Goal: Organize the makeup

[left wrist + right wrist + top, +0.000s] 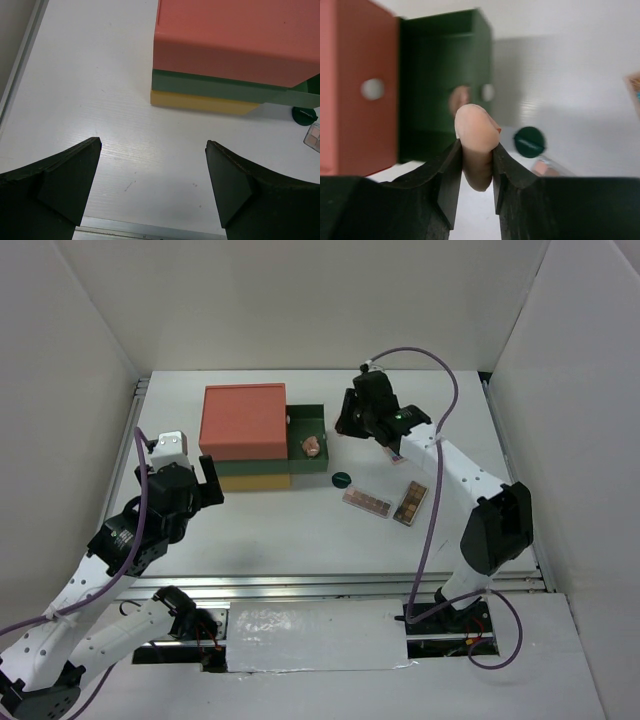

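Note:
My right gripper (347, 424) (476, 165) is shut on a peach round puff (476, 135) and holds it just right of the open green drawer (308, 422) (445, 60). A second peach puff (312, 446) (459, 98) lies inside that drawer. The dark-green disc (341, 479) (529, 140) (305, 115) lies on the table in front of the drawer. Two long brownish palettes (367, 502) (410, 503) lie to its right. A small pinkish palette (398, 458) shows partly under the right arm. My left gripper (210, 483) (152, 185) is open and empty, left of the box. No green tube shows.
The stacked drawer box, orange top (243, 420) (235, 40), green middle and yellow bottom (200, 102), stands at the back left. White walls enclose the table. A metal rail (150, 231) runs along the near edge.

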{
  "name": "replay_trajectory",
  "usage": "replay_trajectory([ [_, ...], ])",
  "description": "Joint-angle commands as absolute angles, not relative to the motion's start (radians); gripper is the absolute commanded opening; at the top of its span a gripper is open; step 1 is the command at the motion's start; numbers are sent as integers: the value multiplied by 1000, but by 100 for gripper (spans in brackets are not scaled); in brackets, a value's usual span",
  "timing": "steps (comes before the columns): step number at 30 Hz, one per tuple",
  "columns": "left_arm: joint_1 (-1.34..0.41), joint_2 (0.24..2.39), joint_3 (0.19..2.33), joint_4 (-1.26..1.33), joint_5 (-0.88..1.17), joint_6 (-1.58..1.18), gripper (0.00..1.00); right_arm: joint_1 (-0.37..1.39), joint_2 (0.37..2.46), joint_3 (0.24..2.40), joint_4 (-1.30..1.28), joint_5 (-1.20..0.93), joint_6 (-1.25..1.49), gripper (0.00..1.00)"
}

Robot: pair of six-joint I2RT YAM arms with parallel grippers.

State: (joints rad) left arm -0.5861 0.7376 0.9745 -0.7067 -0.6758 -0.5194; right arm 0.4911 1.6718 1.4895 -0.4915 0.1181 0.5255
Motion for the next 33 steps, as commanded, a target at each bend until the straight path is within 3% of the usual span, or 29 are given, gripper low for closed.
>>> replay_trajectory([
  [1,-592,736,969,-689,-689,-505,99,543,1672,1522,-442,25,514,38],
  [7,-591,739,969,-692,-692,-506,99,598,1781,1660,-474,5,518,46],
  [10,-591,735,968,-690,-690,-505,99,604,1818,1696,-479,6,531,67],
  [11,-591,735,969,-690,-690,-505,99,603,1813,1697,-479,8,534,83],
  [13,-591,736,968,-689,-687,-505,99,604,1795,1678,-463,14,535,86],
  [16,-592,738,969,-689,-684,-502,99,595,1732,1631,-471,134,532,100],
  [24,-592,726,968,-684,-681,-500,99,496,1514,1217,-352,259,621,99],
  [26,-594,730,968,-686,-681,-502,99,463,1509,1157,-319,255,626,93],
  [30,-592,738,969,-684,-675,-499,99,442,1607,1162,-317,183,578,70],
  [33,-594,739,969,-686,-676,-502,99,442,1715,1236,-348,158,505,65],
])
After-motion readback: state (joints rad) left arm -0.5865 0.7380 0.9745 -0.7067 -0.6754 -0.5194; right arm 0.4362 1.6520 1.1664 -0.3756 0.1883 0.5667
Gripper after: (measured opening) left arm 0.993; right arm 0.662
